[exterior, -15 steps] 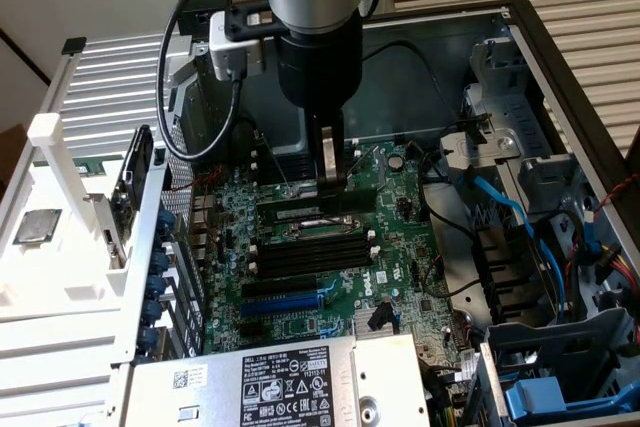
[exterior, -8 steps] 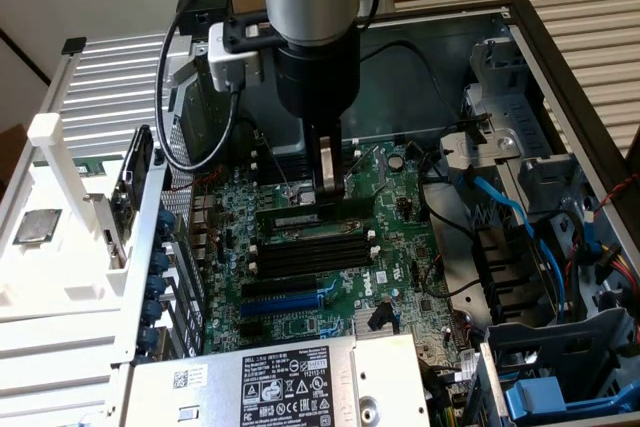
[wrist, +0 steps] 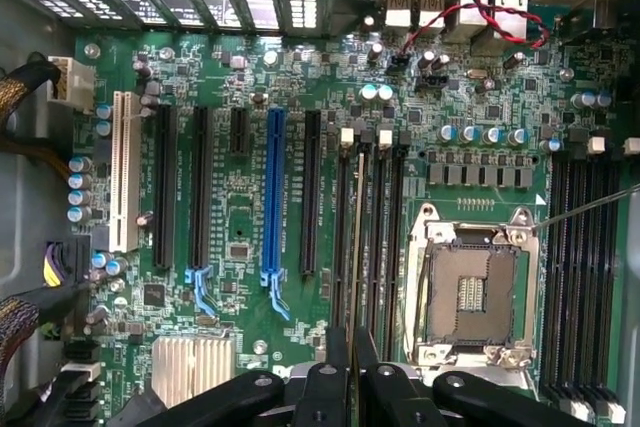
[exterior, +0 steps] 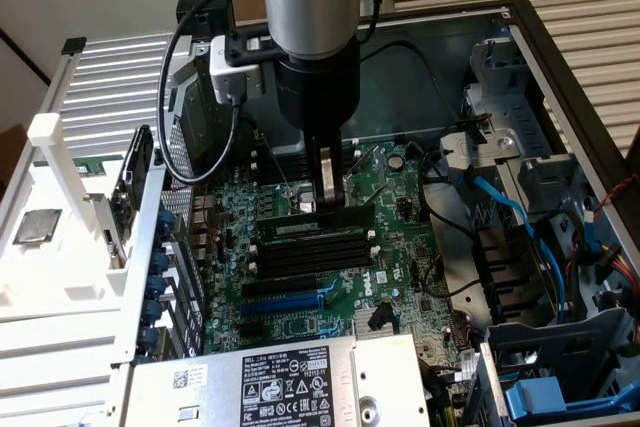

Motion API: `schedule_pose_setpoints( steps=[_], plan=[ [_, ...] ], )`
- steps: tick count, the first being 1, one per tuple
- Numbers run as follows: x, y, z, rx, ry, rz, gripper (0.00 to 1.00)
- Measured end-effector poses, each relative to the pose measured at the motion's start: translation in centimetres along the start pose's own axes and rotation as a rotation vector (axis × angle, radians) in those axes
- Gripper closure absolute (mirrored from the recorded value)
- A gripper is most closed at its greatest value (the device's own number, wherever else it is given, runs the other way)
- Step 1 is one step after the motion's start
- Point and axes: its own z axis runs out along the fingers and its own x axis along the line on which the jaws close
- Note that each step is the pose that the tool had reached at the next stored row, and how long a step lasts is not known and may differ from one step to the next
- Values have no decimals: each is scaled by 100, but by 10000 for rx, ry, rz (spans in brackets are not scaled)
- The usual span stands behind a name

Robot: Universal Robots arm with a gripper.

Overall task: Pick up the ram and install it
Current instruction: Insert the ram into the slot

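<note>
My gripper [exterior: 328, 202] reaches down into the open computer case and is shut on the ram [exterior: 300, 227], a long dark stick with a pale label strip. The stick is held level and lengthwise along the bank of black memory slots [exterior: 310, 255], over the side nearer the blue expansion slot [exterior: 290, 301]. Whether it touches a memory slot I cannot tell. In the wrist view the ram [wrist: 356, 247] shows edge-on as a thin line between the black fingers [wrist: 335, 357], running parallel to the black slots [wrist: 394, 237] on either side.
The empty processor socket [wrist: 470, 287] lies beside the slots. A power supply [exterior: 290, 382] covers the near end of the green board [exterior: 385, 197]. Blue cables [exterior: 510, 212] and a drive cage [exterior: 560, 367] crowd the exterior view's right. A white rack [exterior: 60, 197] stands outside on the left.
</note>
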Motion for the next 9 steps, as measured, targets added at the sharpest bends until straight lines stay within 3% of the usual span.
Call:
schedule_pose_setpoints(
  steps=[9],
  plan=[
    [12, 26, 90, -1, 9, -5, 87]
  ],
)
